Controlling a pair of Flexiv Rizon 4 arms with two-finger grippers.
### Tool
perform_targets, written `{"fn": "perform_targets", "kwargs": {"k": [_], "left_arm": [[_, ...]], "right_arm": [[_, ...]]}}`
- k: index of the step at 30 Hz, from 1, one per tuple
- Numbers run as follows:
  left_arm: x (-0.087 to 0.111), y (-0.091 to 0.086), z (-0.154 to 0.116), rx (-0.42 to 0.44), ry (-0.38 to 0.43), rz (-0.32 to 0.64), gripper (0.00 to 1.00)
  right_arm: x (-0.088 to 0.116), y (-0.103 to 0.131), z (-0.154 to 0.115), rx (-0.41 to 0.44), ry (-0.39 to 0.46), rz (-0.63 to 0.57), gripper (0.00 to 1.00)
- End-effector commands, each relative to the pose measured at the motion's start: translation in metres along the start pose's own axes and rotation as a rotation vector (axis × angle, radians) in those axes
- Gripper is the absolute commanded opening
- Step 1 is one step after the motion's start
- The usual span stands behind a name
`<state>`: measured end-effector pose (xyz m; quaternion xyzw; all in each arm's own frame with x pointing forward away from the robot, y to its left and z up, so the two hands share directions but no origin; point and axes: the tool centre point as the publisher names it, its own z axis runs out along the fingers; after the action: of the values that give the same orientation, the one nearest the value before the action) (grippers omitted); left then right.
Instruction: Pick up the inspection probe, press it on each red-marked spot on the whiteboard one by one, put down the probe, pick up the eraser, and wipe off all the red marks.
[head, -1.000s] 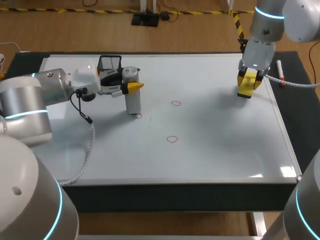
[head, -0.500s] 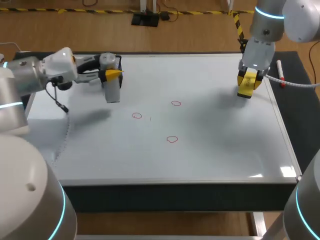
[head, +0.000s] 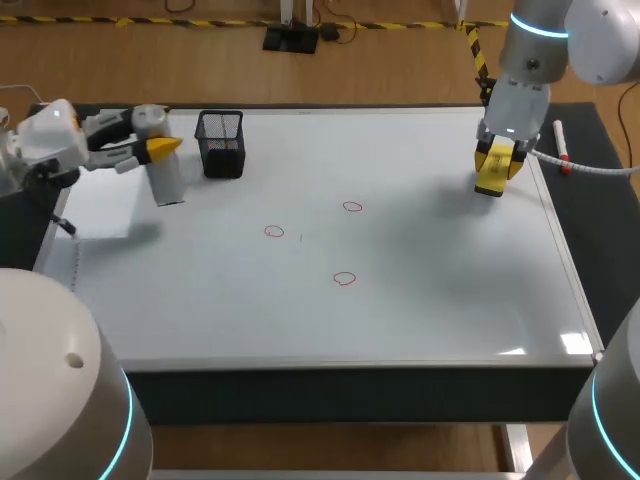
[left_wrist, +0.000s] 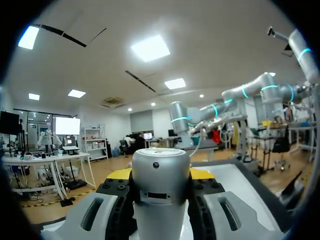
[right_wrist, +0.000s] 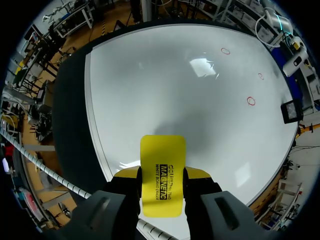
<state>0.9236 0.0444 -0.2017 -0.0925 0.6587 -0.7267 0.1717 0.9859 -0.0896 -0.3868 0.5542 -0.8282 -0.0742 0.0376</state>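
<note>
My left gripper (head: 152, 150) is shut on the inspection probe (head: 166, 172), a pale grey cylinder held upright above the whiteboard's (head: 430, 310) far left edge. In the left wrist view the probe (left_wrist: 160, 185) fills the space between the fingers. Three red circles lie mid-board: one to the left (head: 274, 232), one further back (head: 351, 207), one nearer the front (head: 344, 279). My right gripper (head: 497, 165) is shut on the yellow eraser (head: 491, 176), just over the board's back right. The right wrist view shows the eraser (right_wrist: 161, 172) sticking out ahead of the fingers, with the red circles (right_wrist: 251, 101) far beyond it.
A black mesh pen holder (head: 221, 143) stands at the back left, just right of the probe. A red-capped marker (head: 561, 143) lies on the dark mat beyond the board's right edge. A coiled cable (head: 70, 262) hangs from my left arm.
My left arm has swung left and back with the probe, from beside the left red circle, past the pen holder, to the board's left edge. The right arm has kept still.
</note>
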Motion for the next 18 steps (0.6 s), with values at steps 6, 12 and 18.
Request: {"fn": "perform_targets", "kwargs": {"k": [6, 12, 18], "left_arm": [[-0.005, -0.008, -0.047, -0.010, -0.044, 0.004, 0.00], [-0.008, -0.009, -0.058, -0.006, -0.055, 0.004, 0.00], [-0.008, -0.009, -0.058, -0.006, -0.055, 0.004, 0.00]], "right_arm": [[0.000, -0.001, -0.001, 0.001, 0.004, -0.002, 0.00], [0.000, -0.001, -0.001, 0.001, 0.004, -0.002, 0.00], [0.000, -0.001, -0.001, 0.001, 0.004, -0.002, 0.00]]}}
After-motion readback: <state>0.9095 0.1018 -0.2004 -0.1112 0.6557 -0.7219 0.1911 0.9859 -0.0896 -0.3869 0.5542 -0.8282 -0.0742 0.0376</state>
